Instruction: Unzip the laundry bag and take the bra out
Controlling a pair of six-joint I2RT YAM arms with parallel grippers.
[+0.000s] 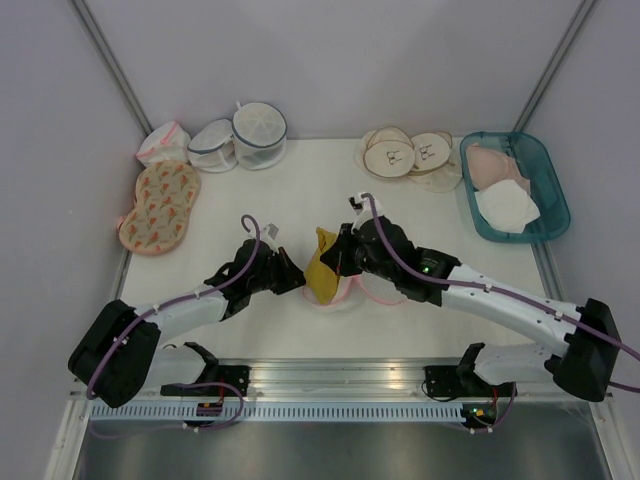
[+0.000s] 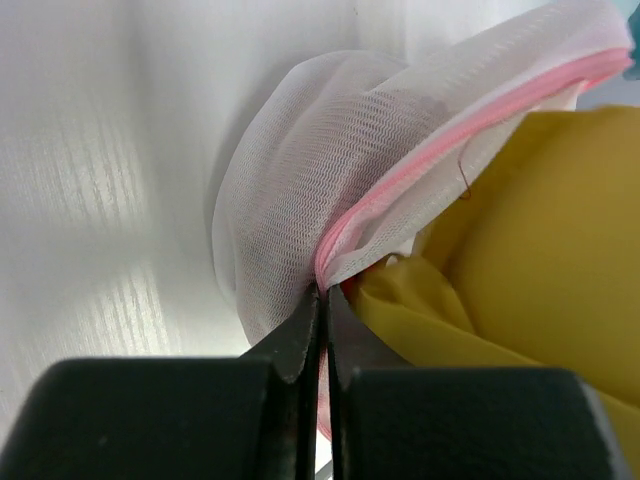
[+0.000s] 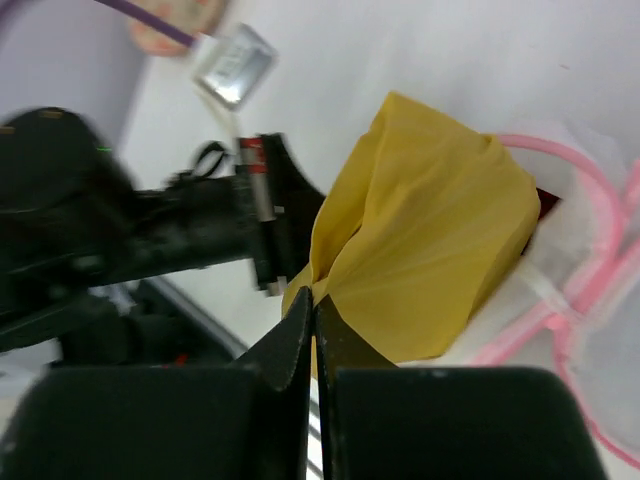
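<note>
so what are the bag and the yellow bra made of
Bag: thin white mesh, probably synthetic; the open weave shows, matte. Rim: pink woven tape, seemingly a zipper. Bra: smooth mustard fabric, soft folds, slight sheen; fibre unclear.

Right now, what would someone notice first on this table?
The bright yellow bra in the middle of the table, poking out of the open white mesh bag with its pink rim. The two black arms meet there: the left tool pinches the bag's pink rim, and the right tool is shut on an edge of the bra.
</note>
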